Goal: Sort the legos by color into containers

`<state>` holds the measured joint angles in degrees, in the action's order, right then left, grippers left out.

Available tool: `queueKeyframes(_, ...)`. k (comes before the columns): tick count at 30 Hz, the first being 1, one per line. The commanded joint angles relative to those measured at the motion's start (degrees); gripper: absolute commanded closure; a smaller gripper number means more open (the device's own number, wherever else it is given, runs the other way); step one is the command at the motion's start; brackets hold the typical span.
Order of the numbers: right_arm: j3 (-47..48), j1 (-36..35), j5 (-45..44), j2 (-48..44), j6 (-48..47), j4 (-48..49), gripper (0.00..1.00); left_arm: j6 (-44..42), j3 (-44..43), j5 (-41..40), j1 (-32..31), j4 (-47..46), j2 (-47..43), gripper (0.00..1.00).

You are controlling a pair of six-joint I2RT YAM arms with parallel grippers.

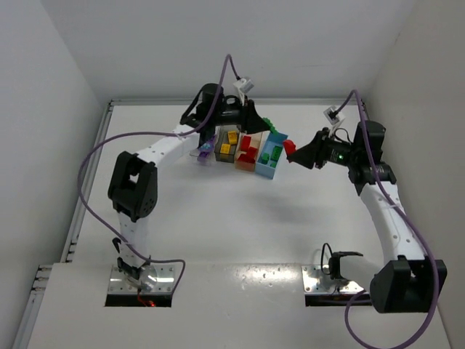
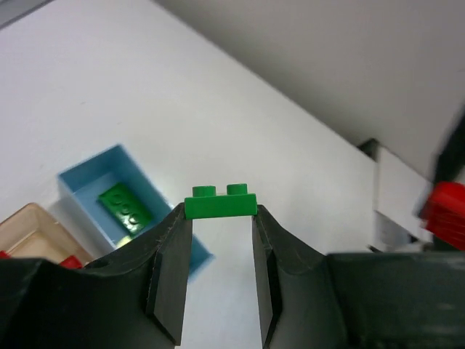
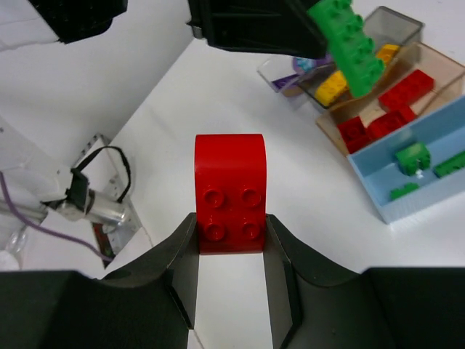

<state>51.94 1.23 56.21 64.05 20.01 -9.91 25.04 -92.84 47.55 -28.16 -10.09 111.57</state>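
Green lego is pinched tight in your left claw beside the blue bin of greens. Your right claw clamps a red lego just right of that bin, likely bound for the tan bin of reds.

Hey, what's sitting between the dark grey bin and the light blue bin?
The tan bin, holding red bricks, sits between the dark grey bin and the light blue bin, clearest in the top view.
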Motion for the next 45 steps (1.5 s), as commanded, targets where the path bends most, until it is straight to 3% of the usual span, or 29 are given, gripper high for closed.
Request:
queueKeyframes(1, -0.1, 1.8, -4.3, -2.0, -1.7, -2.5, 1.00, -9.2, -4.9, -16.5, -3.3, 13.5, 5.6, 0.95)
queueKeyframes(12, 1.0, 5.0, -5.5, -2.0, -1.7, -3.0, 1.00, -11.0, -11.5, -24.1, -6.2, 17.4, 15.6, 0.89)
queueKeyframes(17, 2.0, 5.0, -5.0, 0.1, -2.3, -2.5, 1.00, -11.5, -13.2, -22.5, -6.2, 17.4, 16.8, 0.43)
queueKeyframes(20, 2.6, 3.6, -4.4, 1.9, -2.3, -1.3, 1.00, -9.1, -12.6, -16.5, -5.4, 14.8, 15.0, 0.30)
queueKeyframes(22, 2.6, 2.9, -4.4, 3.7, -2.3, 0.1, 1.00, -3.5, -9.2, -13.1, -3.8, 7.5, 10.4, 0.25)
queueKeyframes(23, 2.6, 2.0, -5.0, 4.8, -1.6, 2.2, 1.00, 0.2, -6.9, -10.7, -3.1, 2.0, 6.5, 0.10)
queueKeyframes(24, 2.6, 1.2, -5.5, 4.9, -1.6, 3.6, 1.00, 0.3, -6.9, -9.9, -2.5, 1.9, 4.6, 0.07)
queueKeyframes(28, 6.1, -2.8, -11.4, 10.6, 0.2, 9.4, 1.00, 2.5, -4.4, -11.0, 2.3, 0.0, -4.7, 0.05)
queueKeyframes(33, 12.6, -10.4, -15.3, 24.5, 3.1, 13.2, 1.00, -2.9, -0.9, -14.2, 10.8, 10.2, -11.5, 0.04)
queueKeyframes(38, 20.8, -12.3, -22.2, 37.4, 6.3, 12.3, 1.00, -5.8, 1.3, -17.6, 19.6, 24.9, -13.5, 0.00)
queueKeyframes(45, 31.5, -13.5, -22.7, 51.7, 8.0, 11.2, 1.00, -8.2, 9.0, -21.5, 24.1, 27.0, -20.6, 0.00)
